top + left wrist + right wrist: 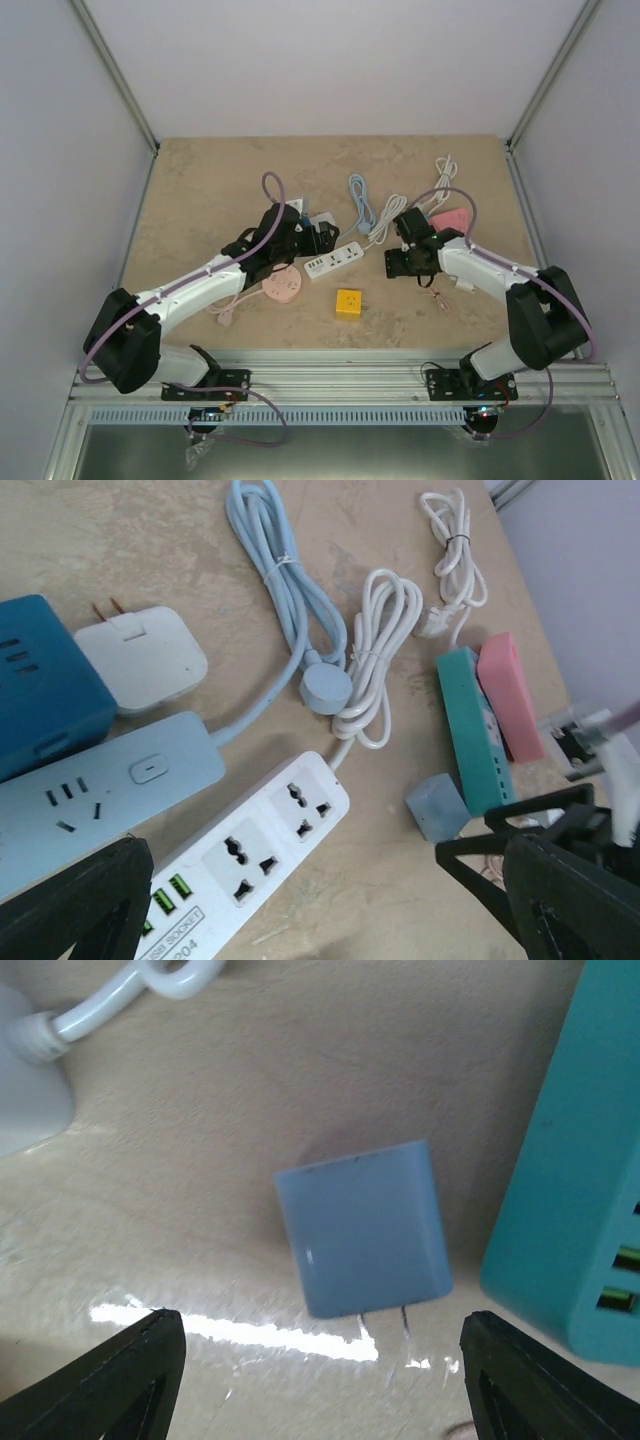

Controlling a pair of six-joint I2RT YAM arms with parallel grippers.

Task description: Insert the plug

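Beside the teal power strip (575, 1190) lies the blue plug (362, 1228), flat on the table (200, 1110). Our right gripper (320, 1355) hovers over it, jaws wide and empty. We judge it light, rigid and slick, so we would pinch its flat sides.

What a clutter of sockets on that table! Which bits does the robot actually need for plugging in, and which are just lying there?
For the job: blue-grey plug under the open right hand; white power strip, probably the socket.
Lying about: teal strip, pink strip, light blue strip, white adapter, yellow cube.
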